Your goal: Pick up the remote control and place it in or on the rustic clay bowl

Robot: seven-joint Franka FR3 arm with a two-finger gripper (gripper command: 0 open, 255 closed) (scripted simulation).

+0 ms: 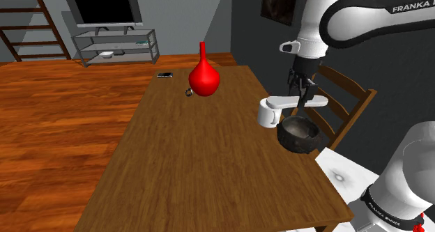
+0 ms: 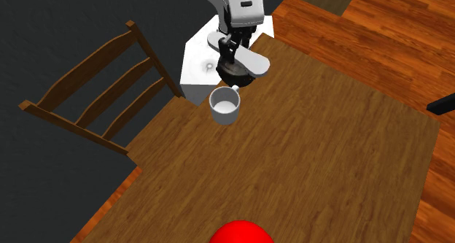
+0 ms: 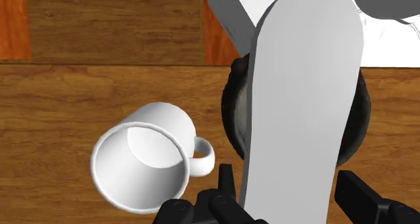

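Observation:
My black gripper (image 1: 302,91) is shut on the remote control (image 1: 296,102), a plain pale grey slab that it carries level. The remote hangs just above the dark clay bowl (image 1: 298,135), which sits near the table edge by the stand. In the second exterior view the remote control (image 2: 249,60) lies across the bowl (image 2: 235,76) under the gripper (image 2: 232,49). In the wrist view the remote control (image 3: 303,101) runs out from the gripper (image 3: 293,189), clasped between the fingers (image 3: 225,182), and hides most of the bowl (image 3: 232,115).
A white mug (image 1: 268,114) stands right beside the bowl. A red vase (image 1: 203,76) stands farther along the wooden table (image 1: 209,168), with a small dark object (image 1: 165,74) at the far edge. A wooden chair (image 1: 343,98) stands behind the bowl.

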